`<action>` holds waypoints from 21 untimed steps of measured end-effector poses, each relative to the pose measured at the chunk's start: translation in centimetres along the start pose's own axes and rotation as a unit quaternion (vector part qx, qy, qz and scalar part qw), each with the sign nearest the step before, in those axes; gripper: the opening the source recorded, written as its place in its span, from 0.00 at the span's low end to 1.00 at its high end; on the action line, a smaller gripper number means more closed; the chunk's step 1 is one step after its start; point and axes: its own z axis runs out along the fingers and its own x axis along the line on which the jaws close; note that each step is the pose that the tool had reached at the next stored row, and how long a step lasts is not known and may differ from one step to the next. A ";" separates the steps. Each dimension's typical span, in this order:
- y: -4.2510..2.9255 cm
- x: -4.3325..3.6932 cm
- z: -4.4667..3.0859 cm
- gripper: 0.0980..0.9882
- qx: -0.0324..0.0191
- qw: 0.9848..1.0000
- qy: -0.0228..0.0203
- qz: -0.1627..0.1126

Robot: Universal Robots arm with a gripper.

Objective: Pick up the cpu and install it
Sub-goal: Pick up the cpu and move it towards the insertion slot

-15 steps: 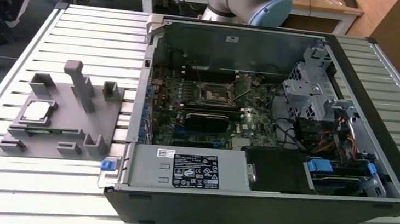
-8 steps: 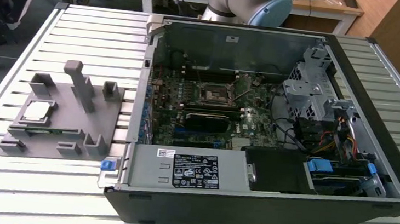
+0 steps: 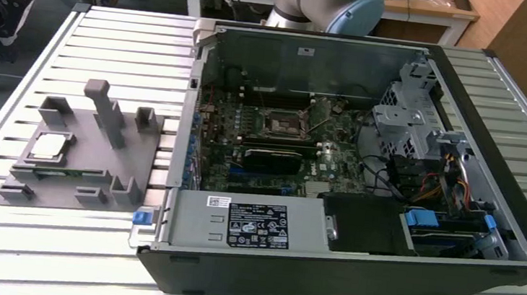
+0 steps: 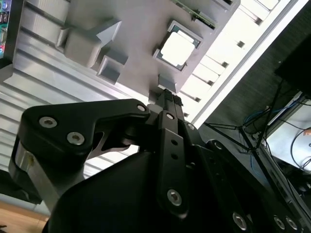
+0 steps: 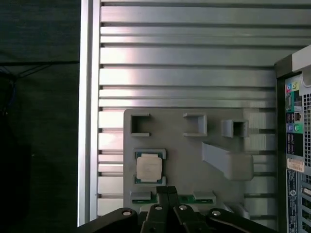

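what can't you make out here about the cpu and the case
cpu top markings: glare washes them out in the second wrist view.
socket pins: too small and dark in the exterior view.
grey fixture edge: behind the gripper in the first wrist view.
arm: cut off by the exterior view's top edge.

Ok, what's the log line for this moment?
stage: chip not picked | chip: lying in grey fixture pocket | gripper: shut, empty, apart from chip
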 end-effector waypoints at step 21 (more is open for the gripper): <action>-0.20 0.63 2.56 0.24 0.000 1.000 0.016 -0.003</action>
